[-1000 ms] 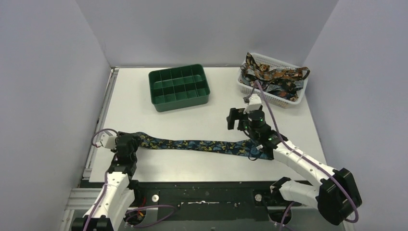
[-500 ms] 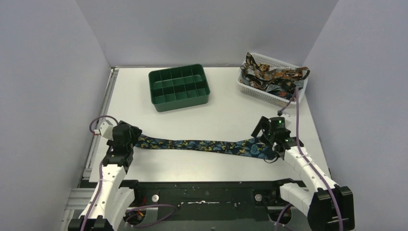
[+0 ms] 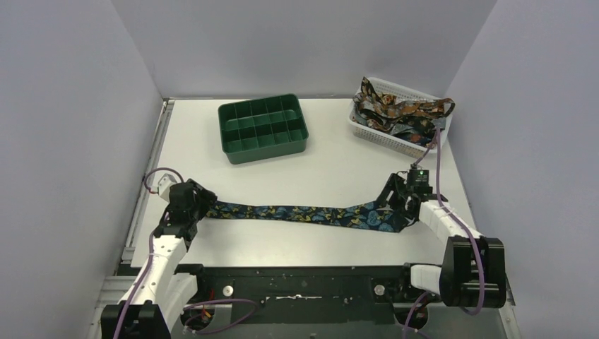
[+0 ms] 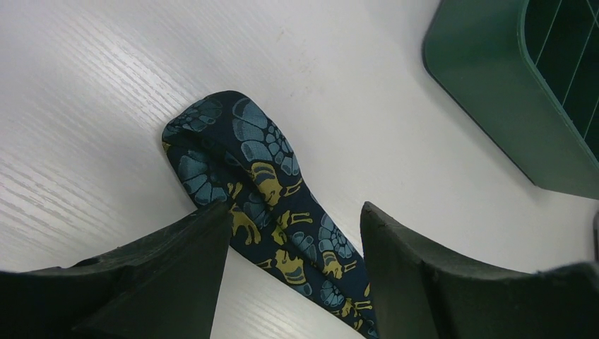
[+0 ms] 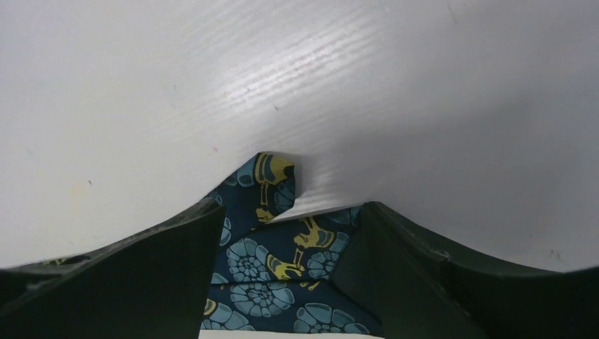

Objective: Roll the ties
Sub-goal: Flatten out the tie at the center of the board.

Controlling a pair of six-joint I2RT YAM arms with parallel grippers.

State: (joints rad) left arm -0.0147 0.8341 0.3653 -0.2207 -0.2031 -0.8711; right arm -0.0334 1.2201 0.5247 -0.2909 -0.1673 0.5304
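One dark navy tie (image 3: 297,213) with blue shells and yellow snails lies stretched flat across the near part of the table. Its narrow end (image 4: 233,148) is folded back on itself and runs between the fingers of my left gripper (image 4: 297,206), which stands open low over it (image 3: 200,205). The wide end (image 5: 268,268) lies between the fingers of my right gripper (image 5: 291,205), open as well, at the right of the table (image 3: 392,205). One corner of the wide end (image 5: 272,180) is turned up. More ties (image 3: 395,113) are heaped in the white basket.
A green compartment tray (image 3: 244,157) stands at the back middle, and its side wall (image 4: 494,92) shows close by in the left wrist view. The white mesh basket (image 3: 395,145) sits at the back right near the wall.
My right arm has swung from the middle of the table out to the tie's wide end and come down over it. The left gripper has opened and shifted slightly right.
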